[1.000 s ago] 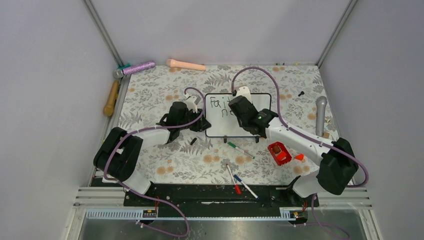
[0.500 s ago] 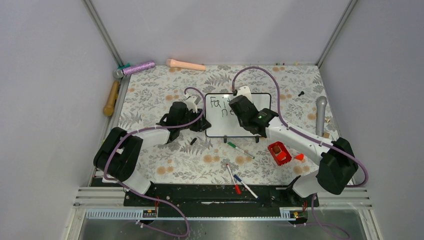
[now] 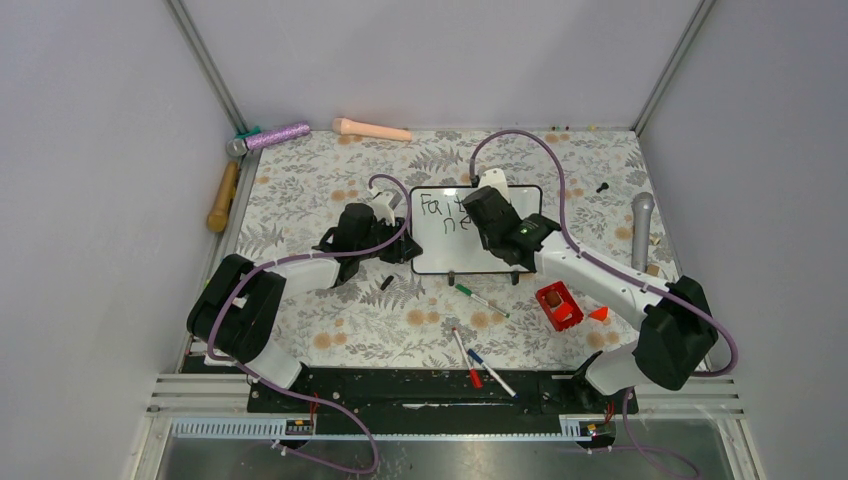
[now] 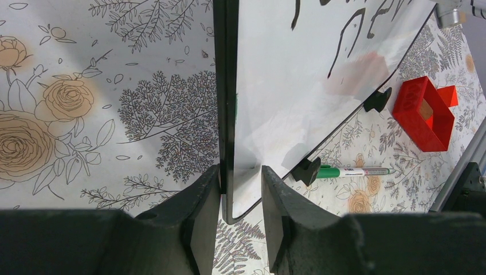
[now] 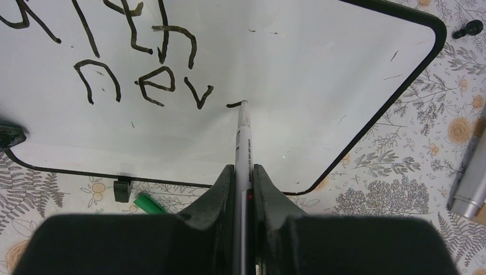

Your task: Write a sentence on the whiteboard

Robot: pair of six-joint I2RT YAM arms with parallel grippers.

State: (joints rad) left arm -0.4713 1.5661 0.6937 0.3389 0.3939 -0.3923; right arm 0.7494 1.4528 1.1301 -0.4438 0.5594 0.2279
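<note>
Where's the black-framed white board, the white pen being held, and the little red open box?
Black-framed white board (image 5: 321, 69): right wrist view, bare white surface.
White pen (image 5: 244, 137): right wrist view, mid-barrel.
Red open box (image 4: 414, 132): left wrist view, outer wall.

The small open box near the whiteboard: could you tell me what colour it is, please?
The box is bright red; the left wrist view shows it best.

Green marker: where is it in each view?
Top external: green marker lies centre, just nearer than the whiteboard.
Left wrist: marker lower right, beside a board foot.
Right wrist: only its green end, bottom left, below the frame.
Shared landmark: the whiteboard's black feet.
</note>
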